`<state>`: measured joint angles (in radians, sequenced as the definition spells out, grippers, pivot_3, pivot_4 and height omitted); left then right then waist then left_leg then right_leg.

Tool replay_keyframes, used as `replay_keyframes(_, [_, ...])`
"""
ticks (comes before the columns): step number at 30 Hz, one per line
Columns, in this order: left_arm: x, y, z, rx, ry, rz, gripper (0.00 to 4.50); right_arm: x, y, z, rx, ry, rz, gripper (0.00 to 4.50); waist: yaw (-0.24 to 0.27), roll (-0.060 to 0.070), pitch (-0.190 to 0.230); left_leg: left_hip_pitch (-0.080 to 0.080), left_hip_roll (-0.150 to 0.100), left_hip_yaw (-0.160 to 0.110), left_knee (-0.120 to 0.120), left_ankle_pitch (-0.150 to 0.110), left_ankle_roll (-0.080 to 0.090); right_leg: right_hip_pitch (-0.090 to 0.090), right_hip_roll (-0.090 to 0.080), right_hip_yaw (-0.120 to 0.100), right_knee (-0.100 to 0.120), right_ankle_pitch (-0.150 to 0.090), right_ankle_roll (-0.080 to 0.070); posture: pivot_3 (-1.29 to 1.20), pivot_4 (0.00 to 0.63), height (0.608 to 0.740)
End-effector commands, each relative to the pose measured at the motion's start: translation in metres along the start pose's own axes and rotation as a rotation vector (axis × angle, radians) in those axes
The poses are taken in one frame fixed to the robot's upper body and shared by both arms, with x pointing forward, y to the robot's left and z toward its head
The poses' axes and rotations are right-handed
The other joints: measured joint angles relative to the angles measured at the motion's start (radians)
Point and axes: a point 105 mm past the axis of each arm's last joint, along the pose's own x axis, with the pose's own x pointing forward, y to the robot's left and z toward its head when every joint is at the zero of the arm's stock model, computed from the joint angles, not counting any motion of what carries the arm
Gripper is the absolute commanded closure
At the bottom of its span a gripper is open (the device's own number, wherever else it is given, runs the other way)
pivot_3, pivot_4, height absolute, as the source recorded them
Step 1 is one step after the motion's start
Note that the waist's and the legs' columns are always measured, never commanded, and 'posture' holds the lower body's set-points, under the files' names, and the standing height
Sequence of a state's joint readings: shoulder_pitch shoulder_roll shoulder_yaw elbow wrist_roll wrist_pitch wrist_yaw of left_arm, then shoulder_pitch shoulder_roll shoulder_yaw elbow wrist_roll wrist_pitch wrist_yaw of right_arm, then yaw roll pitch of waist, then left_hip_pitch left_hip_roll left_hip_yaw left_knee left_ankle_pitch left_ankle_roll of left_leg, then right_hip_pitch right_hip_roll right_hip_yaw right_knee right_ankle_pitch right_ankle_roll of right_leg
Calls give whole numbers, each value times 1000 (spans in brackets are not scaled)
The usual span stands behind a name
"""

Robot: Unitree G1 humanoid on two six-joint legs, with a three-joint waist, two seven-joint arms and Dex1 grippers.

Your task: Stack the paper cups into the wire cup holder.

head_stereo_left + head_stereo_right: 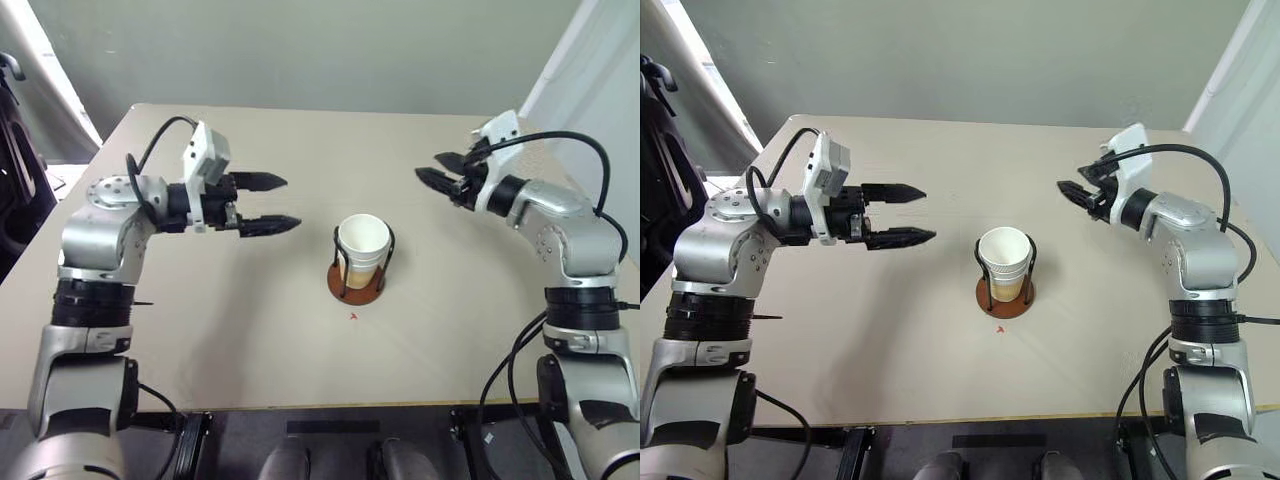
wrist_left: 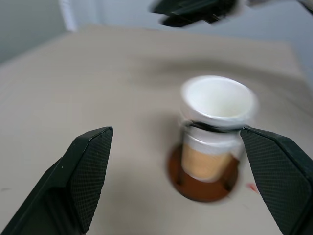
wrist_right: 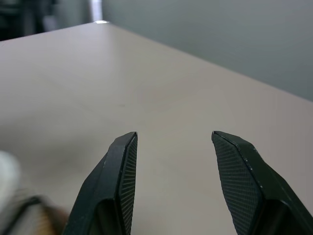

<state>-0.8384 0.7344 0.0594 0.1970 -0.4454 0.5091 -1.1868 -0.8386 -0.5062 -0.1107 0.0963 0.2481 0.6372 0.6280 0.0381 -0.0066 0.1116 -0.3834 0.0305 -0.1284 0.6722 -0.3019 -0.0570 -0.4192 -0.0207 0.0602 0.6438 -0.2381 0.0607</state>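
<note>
Cups: white paper cups (image 1: 362,250), nested, at least two rims counted, inside the black-wire, brown-base cup holder (image 1: 357,281) at mid beige table (image 1: 250,340).
Left wrist view: stacked rims visible.
Left gripper (image 1: 268,204): jaws apart, empty.
Right gripper (image 1: 436,168): jaws apart, empty.

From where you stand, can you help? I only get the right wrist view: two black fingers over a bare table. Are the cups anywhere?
Observer: Yes. The cups sit nested together in the holder at mid-table, between the two arms.
Operator: Is either gripper carrying one?
Observer: No. The left gripper is open with nothing between its fingers, pointing toward the holder.
Operator: And the one I look through?
Observer: The right gripper is open too, holding nothing, off to the holder's right side and well apart from it.
</note>
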Motion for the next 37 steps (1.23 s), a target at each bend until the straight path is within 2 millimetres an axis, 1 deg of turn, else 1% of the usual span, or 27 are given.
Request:
replay_keyframes(1, [-4, 17, 13, 30, -72, 166, 0, -5, -25, 15, 15, -81, -178, 2135, 0, 0, 0, 0, 0, 0, 0, 0, 0, 0, 0, 0, 0, 0, 0, 0, 150, 740])
replay_keyframes(5, [0, 26, 12, -8, -123, 277, 0, -7, -42, 11, 75, -89, -291, 2135, 4, 0, 0, 0, 0, 0, 0, 0, 0, 0, 0, 0, 0, 0, 0, 0, 150, 740])
replay_keyframes(9, [3, 30, 8, -62, -167, 355, 0, -6, -47, 6, 67, -84, -324, 2135, 5, 0, 0, 0, 0, 0, 0, 0, 0, 0, 0, 0, 0, 0, 0, 0, 150, 740])
replay_keyframes(16, [-2, 45, 3, -127, -247, 531, 0, -8, -61, -1, 59, -106, -424, 2135, 8, 0, 0, 0, 0, 1, -1, 1, -1, -1, 0, 0, 0, 0, 0, 0, 150, 740])
replay_keyframes(18, [-2, 49, 0, -140, -242, 568, 0, -8, -64, -2, 63, -117, -449, 2135, 9, 0, 0, 0, 0, 1, -1, 1, -1, -1, 0, 0, 0, 0, -1, 0, 150, 740])
replay_keyframes(22, [-6, 59, -8, -161, -227, 662, 0, -10, -76, -4, 124, -171, -548, 2135, 10, 0, 0, 1, 0, 1, -2, 1, -2, -1, 0, 0, 0, 0, -1, 0, 150, 740])
replay_keyframes(24, [-7, 59, -10, -169, -223, 678, 0, -11, -81, -7, 159, -192, -592, 2135, 11, 0, 0, 1, 0, 1, -3, 1, -2, -2, 0, 0, 0, 1, -1, 0, 150, 740])
replay_keyframes(27, [-6, 61, -11, -175, -226, 697, 0, -9, -81, -9, 191, -212, -590, 2135, 13, 0, 0, 0, 0, 2, -4, 1, -2, -3, 0, 1, 0, 1, -1, 0, 150, 740])
replay_keyframes(31, [-1, 60, -10, -168, -232, 705, 0, -6, -79, -10, 184, -221, -587, 2135, 16, 0, 0, 0, 0, 3, -5, 1, -2, -3, 0, 1, 0, 1, -1, 0, 150, 740])
replay_keyframes(34, [2, 60, -10, -156, -228, 704, 0, -5, -82, -10, 181, -231, -610, 2135, 18, 0, 0, 0, 0, 3, -5, 1, -2, -4, 0, 1, 0, 1, -2, 0, 150, 740])
replay_keyframes(37, [3, 60, -10, -154, -229, 704, 0, -2, -81, -9, 201, -227, -592, 2135, 18, 0, 0, 0, 0, 3, -5, 1, -3, -4, 0, 1, 1, 1, -2, 0, 150, 740])
